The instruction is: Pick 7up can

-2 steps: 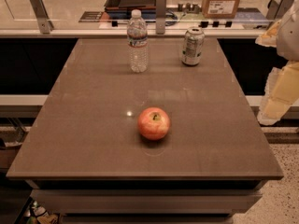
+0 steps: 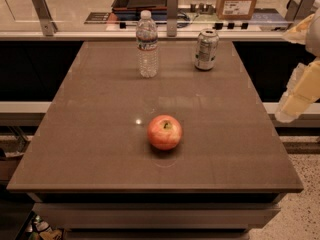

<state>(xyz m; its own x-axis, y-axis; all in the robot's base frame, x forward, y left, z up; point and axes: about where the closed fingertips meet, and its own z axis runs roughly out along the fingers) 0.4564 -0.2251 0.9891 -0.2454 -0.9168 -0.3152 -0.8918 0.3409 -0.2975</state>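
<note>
The gripper (image 2: 299,91) was seen at the right edge of the view, held off the side of the worktop (image 2: 90,134) and level with its middle. Whether it was wide or narrow could not be told, and nothing was seen to be held in it. Compared with the view a moment before, hardly any change could be made out: the gripper was found in nearly the same place, and no object had been shifted. From this it was judged that the approach had not really been started and that the whole pick was still to be done.

The 7up can (image 2: 206,49) was stood upright near the far edge of the worktop, right of centre, well apart from the gripper. A clear water bottle (image 2: 148,44) was stood to the can's left, apart from it. An apple (image 2: 164,132) was placed nearer the front, around the middle. A reach forward and leftward would probably be needed, and the path to the can appeared unobstructed.
</note>
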